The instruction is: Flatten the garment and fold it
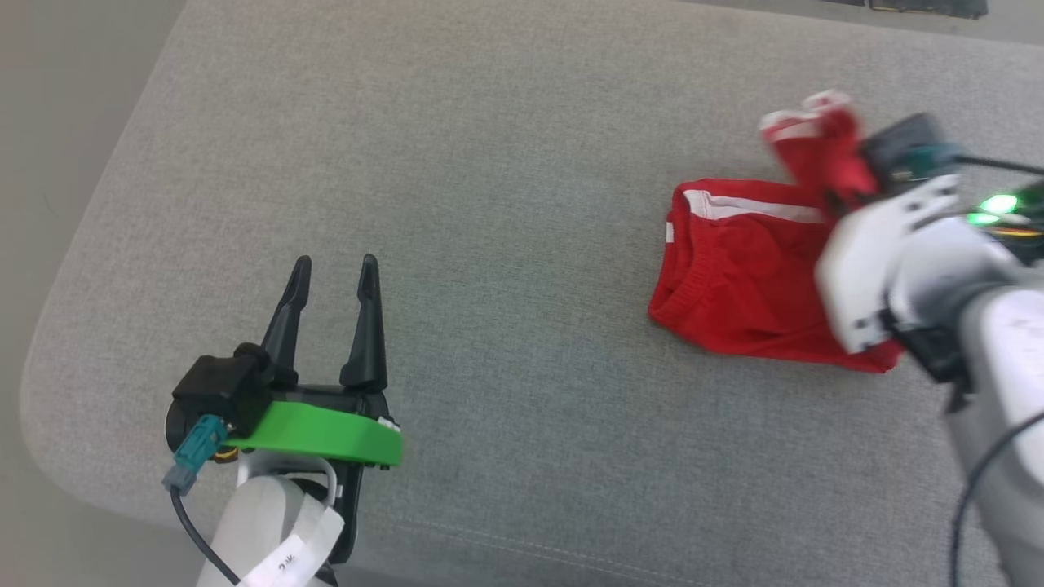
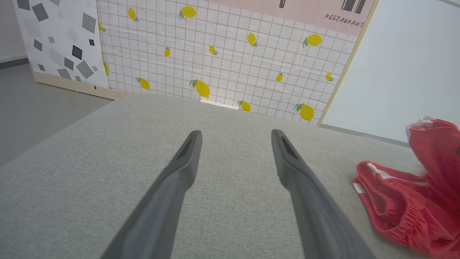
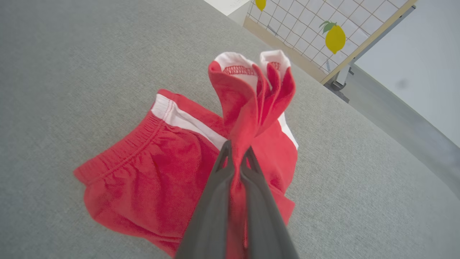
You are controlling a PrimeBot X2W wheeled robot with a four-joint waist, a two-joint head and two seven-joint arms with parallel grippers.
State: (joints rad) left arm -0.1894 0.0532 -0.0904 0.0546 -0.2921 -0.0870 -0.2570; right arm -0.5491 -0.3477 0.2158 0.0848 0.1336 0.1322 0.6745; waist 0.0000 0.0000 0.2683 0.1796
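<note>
The garment [image 1: 738,273], red shorts with white side stripes, lies crumpled at the right of the grey cushion [image 1: 457,163]. My right gripper [image 3: 236,156] is shut on a pinched-up leg end of the garment [image 3: 151,176], which stands lifted above the rest. In the head view the right gripper's fingers are hidden behind its white wrist [image 1: 889,261]. My left gripper [image 1: 334,273] hovers open and empty near the front left of the cushion, far from the garment [image 2: 406,205], which shows at the right edge of the left wrist view. The open left gripper [image 2: 235,138] points across bare cushion.
The cushion's rounded left edge [image 1: 49,342] and front edge drop to the floor. A lemon-patterned tiled panel [image 2: 222,54] stands behind the cushion, with a speckled panel [image 2: 57,39] to its left.
</note>
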